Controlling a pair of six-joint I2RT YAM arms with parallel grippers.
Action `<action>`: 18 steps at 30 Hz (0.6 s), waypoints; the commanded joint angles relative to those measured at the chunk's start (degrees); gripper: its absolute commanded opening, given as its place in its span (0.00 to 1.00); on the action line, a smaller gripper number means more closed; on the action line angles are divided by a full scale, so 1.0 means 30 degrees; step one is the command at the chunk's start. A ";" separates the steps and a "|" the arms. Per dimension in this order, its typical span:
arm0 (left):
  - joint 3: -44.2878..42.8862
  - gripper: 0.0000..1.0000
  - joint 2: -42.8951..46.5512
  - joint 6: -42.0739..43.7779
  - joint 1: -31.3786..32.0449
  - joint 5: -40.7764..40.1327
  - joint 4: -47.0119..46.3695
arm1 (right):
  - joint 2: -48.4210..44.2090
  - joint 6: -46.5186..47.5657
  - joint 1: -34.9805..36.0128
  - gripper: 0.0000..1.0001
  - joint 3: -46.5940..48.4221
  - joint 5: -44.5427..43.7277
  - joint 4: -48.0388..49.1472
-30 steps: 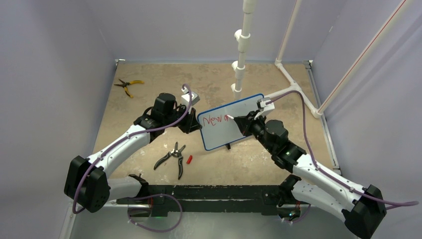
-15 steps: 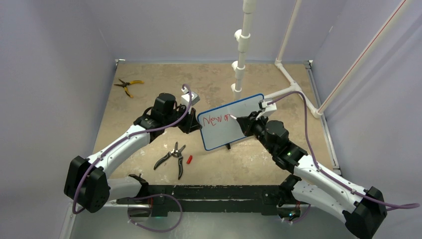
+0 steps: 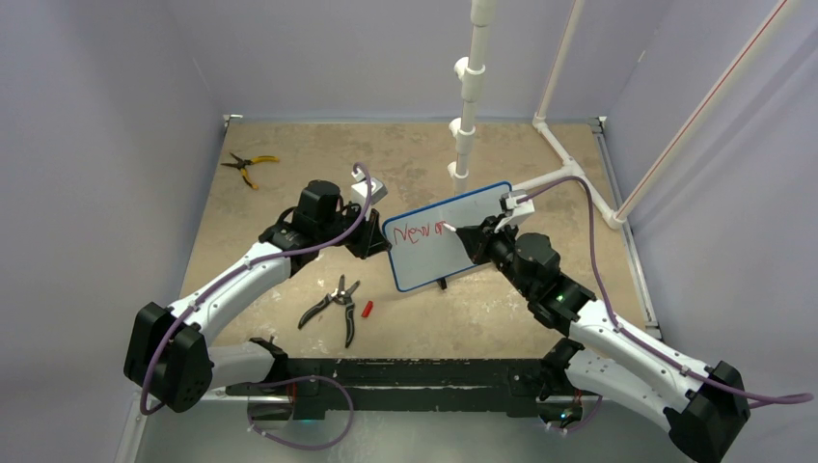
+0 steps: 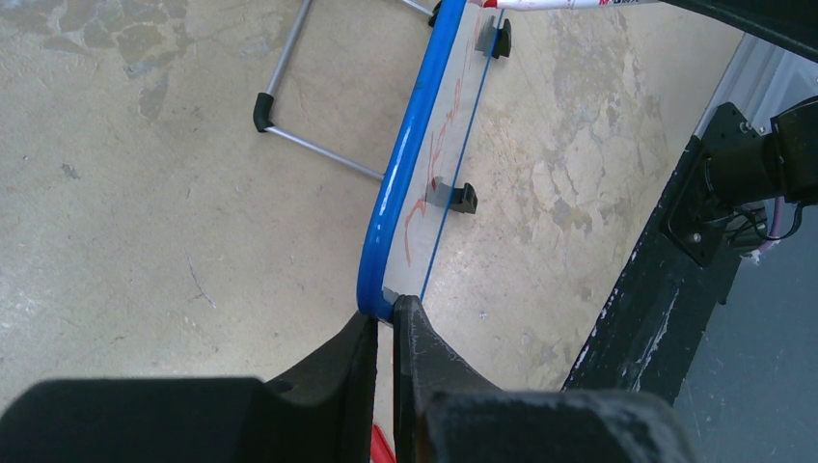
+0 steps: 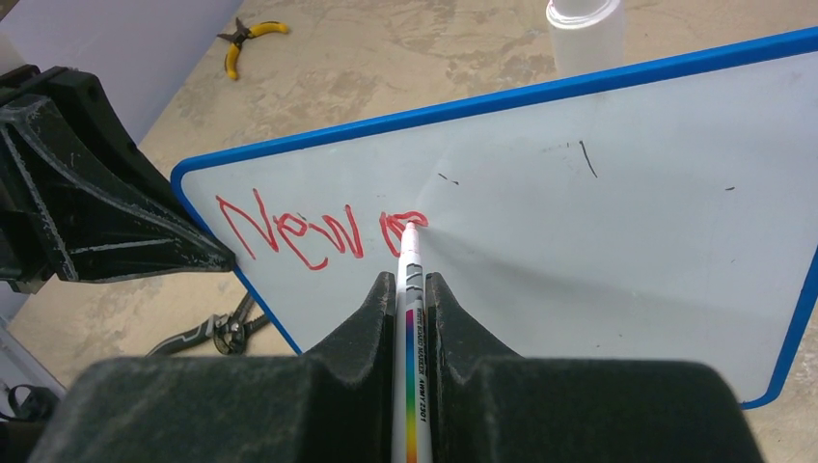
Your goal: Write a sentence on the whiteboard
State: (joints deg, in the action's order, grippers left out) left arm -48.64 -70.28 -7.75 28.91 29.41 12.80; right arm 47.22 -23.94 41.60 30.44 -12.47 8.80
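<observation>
The whiteboard [image 3: 449,253] stands tilted on its small feet around the middle of the tabletop [image 3: 289,164], its written face turned toward the right arm. The left fingers [image 4: 410,328] are pinched narrow on the blue frame at the board's left edge, bracing it. The right fingers [image 5: 439,299] are clamped on a white marker [image 5: 411,265], whose tip touches the board just right of the red word "New".

The sentence [image 5: 294,231] looks barely begun: one word and the first stroke of a second, with most of the board's right side unwritten.

To write well here, the marker likely needs only light pressure. The glossy surface appears to stay flat around the tip, so a harder push could rock the board back against the left hold. The left grip should stay firm and quiet while the right arm carries the strokes rightward. Letters should stay level with "New" and small enough to fit the free space.

No container shows in any view. Yellow pliers [image 3: 246,166], black cutters [image 3: 333,304] and a small red cap [image 3: 367,310] lie loose on the tabletop, apart from the board.
</observation>
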 commanded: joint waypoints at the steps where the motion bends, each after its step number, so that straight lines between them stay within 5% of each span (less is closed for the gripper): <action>1: -0.0203 0.00 0.0457 0.0590 -0.0055 -0.0018 -0.0823 | -0.0210 0.0450 -0.0041 0.00 0.0211 0.0285 0.0906; 18: -0.0179 0.00 0.0414 0.0575 -0.0055 -0.0052 -0.0809 | -0.1179 0.0247 -0.0048 0.00 0.0256 0.0105 0.0415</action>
State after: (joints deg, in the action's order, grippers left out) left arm -48.64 -70.28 -7.75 28.91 29.41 12.82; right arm 44.49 -23.77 41.60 30.44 -12.38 8.99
